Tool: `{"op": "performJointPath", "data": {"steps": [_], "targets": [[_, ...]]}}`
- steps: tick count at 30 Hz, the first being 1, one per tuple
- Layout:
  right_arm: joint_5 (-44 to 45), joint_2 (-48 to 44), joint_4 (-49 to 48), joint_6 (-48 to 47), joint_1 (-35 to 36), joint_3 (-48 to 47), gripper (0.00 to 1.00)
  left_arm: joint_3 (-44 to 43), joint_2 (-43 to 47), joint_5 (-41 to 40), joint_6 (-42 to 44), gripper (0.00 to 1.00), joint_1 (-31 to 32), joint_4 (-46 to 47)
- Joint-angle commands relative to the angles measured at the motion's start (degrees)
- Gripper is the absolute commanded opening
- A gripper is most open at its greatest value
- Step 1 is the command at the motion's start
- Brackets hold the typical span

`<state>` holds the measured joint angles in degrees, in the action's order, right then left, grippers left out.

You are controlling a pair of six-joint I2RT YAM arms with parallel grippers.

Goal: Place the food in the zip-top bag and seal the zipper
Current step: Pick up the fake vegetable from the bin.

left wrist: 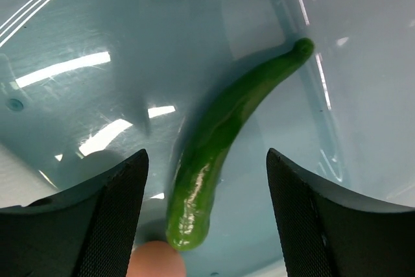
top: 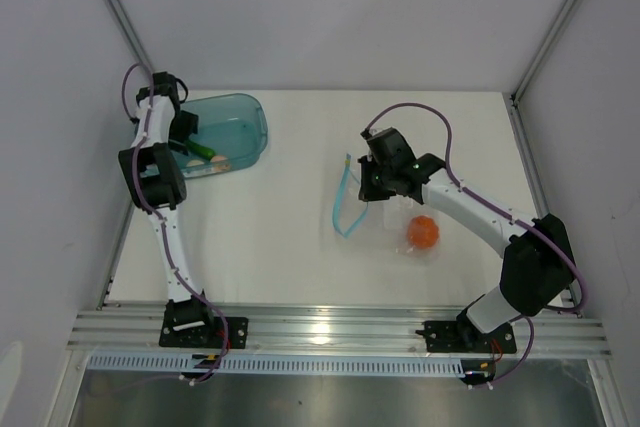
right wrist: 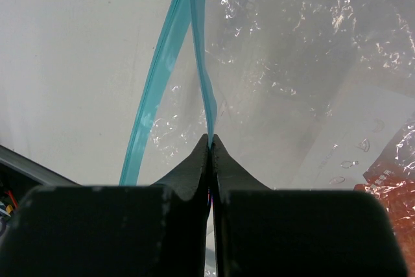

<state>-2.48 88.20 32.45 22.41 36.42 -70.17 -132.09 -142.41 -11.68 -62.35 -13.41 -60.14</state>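
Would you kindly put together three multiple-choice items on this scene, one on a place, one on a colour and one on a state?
1. Where does the green vegetable lie? A in the teal tub; B on a plate; C in a cup.
2. What colour is the zipper of the zip-top bag? A red; B light blue; C yellow.
3. How is the right gripper? A wide open; B shut on the zipper; C out of view.
Answers: 1 A, the left wrist view shows it on the tub's teal floor. 2 B, the strip shows light blue in the right wrist view. 3 B, its fingertips meet on the strip.
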Motion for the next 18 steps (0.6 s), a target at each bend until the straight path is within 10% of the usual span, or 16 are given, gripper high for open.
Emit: {"op": "performJointPath", "data": {"steps": [1, 9, 18], "targets": [[-0.4, -0.1, -2.4, 0.2, -0.6, 0.4, 0.00, -3.9, -1.0, -0.7, 2.1, 0.75, -0.4, -2.4], [-0.8, -1.2, -4.0, 0.2, -1.4, 2.3, 0.00, -3.3, -1.6, -2.7, 3.5, 0.51, 0.0, -4.4], [-0.8, -2.9, -4.9, -0.3, -2.1, 3.3, 0.00, -3.2, -1.5, -3.2, 3.0, 0.50, 0.1, -5.1]]}}
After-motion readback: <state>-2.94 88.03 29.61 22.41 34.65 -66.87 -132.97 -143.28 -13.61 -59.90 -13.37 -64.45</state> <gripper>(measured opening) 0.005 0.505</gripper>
